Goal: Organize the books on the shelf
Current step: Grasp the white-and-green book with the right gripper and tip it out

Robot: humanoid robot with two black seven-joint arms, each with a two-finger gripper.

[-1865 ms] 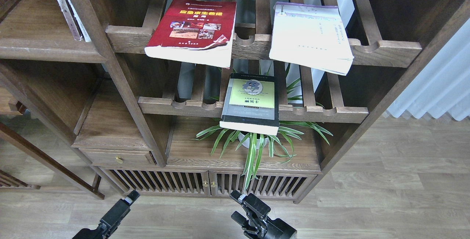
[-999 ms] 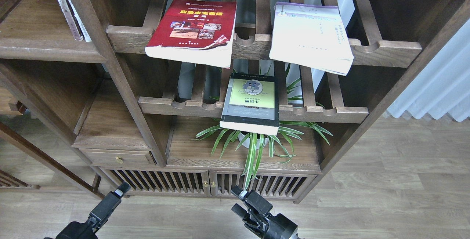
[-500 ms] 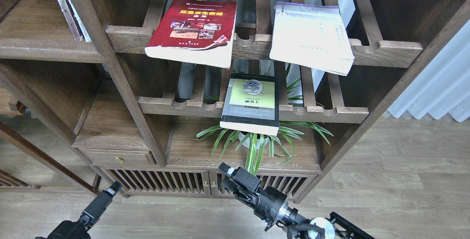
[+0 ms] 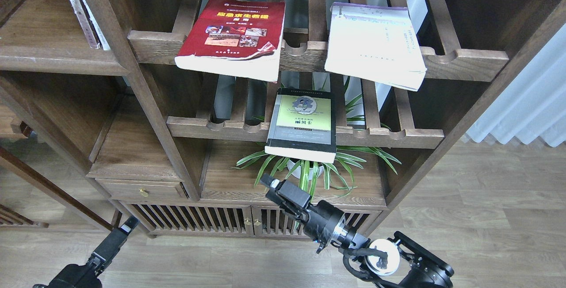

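The red book (image 4: 230,36) lies flat on the upper slatted rack and overhangs its front rail. The cream-white book (image 4: 373,44) lies on the same rack to the right, also overhanging. The dark grey book (image 4: 303,122) lies on the lower slatted rack, its front end sticking out. The solid shelf (image 4: 53,60) is at the upper left, with thin books standing at its right end. My right gripper (image 4: 270,185) is below the grey book and in front of the plant, holding nothing; its fingers are too dark to tell apart. My left gripper (image 4: 128,224) is low at the left over the floor, seen lengthwise from above.
A potted spider plant (image 4: 305,170) stands on the lowest board under the grey book. A cabinet with slatted doors (image 4: 247,221) and a small drawer (image 4: 141,188) sit below. A slanted upright (image 4: 146,89) divides the shelving. White curtains (image 4: 530,102) hang at the right.
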